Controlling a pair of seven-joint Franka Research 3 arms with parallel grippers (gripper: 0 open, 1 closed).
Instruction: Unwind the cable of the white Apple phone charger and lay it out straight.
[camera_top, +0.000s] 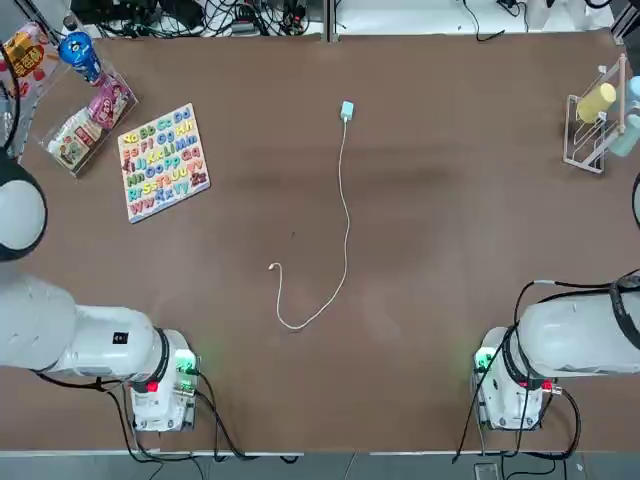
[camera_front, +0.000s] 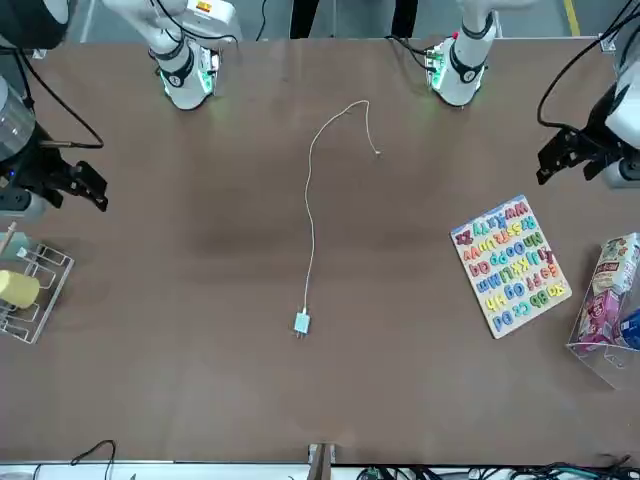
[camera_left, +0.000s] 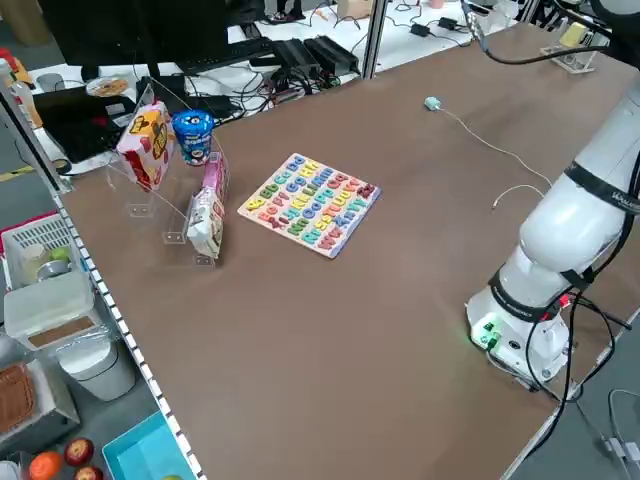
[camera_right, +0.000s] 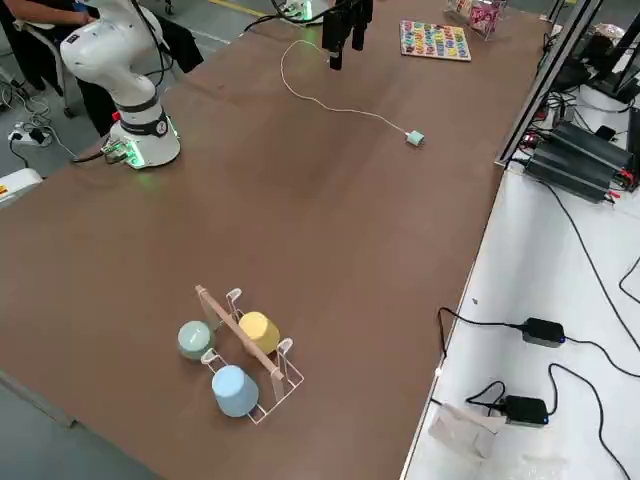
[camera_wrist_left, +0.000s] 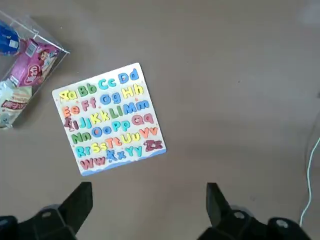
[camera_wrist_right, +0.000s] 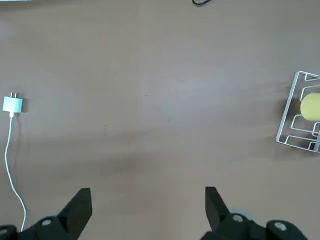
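L wrist view: L pincer & R pincer both spread wide, holding nothing.

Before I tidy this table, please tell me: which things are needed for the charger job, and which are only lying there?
For the job:
- white charger plug
- its thin white cable
- left gripper, open
- right gripper, open

Only lying about:
- alphabet board
- snack packets in clear box
- cup rack
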